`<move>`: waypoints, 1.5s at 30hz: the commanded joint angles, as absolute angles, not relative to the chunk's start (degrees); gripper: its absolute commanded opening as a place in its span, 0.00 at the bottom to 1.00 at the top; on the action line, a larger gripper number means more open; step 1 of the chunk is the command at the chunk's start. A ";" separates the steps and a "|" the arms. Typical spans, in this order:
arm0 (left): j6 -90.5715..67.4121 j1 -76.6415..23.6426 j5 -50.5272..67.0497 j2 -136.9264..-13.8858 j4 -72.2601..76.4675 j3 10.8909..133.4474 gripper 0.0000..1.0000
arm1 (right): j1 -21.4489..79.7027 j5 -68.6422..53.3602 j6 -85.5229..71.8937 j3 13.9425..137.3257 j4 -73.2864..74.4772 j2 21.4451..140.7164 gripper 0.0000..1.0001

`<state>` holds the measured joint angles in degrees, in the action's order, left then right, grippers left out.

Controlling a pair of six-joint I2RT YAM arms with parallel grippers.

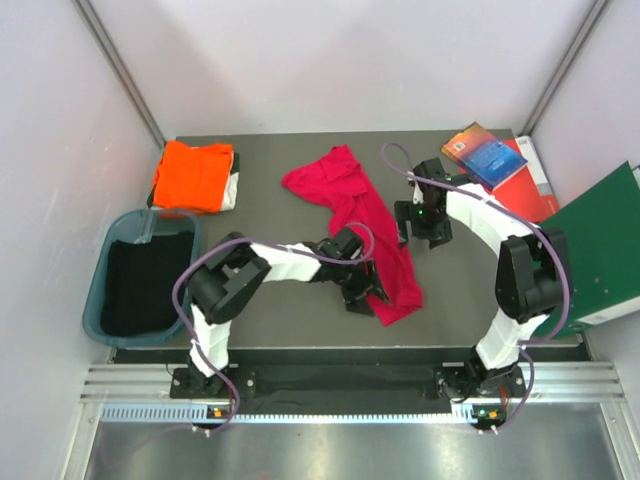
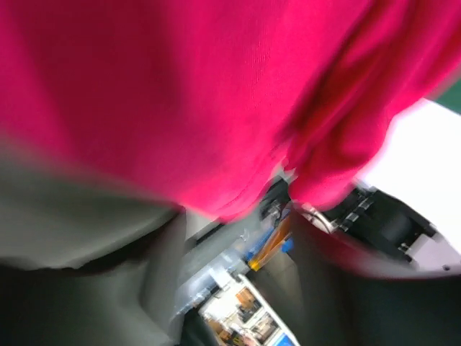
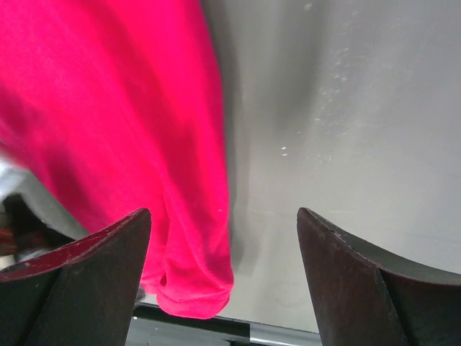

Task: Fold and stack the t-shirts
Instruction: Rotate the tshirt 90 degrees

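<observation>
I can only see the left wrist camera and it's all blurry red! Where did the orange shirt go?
Observer: The orange t-shirt sits folded at the far left corner of the table.
Operator: Is the red stuff a shirt too? Is it folded?
Observer: It is the red t-shirt, not folded. It lies crumpled in a long strip across the middle.
Operator: What's the other arm doing?
Observer: The right gripper hovers open by the shirt's right edge, holding nothing.
</observation>
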<state>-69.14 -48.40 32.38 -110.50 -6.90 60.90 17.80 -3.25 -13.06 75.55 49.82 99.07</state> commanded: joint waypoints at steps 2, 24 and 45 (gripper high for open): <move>-71.63 -52.47 28.92 -119.17 -10.00 65.46 0.30 | 14.42 -3.95 -12.48 77.52 48.51 94.66 0.82; -61.17 -50.19 16.35 -93.17 -49.03 52.92 0.00 | 12.39 -15.55 -9.23 79.36 38.94 101.24 0.83; -46.59 -36.69 -12.31 -90.33 -54.68 81.29 0.99 | 18.37 -22.15 -17.66 101.50 20.65 123.37 0.82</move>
<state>-52.47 -45.78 -7.46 -85.06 -59.37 79.31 18.37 -21.37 -14.66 93.14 24.77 118.61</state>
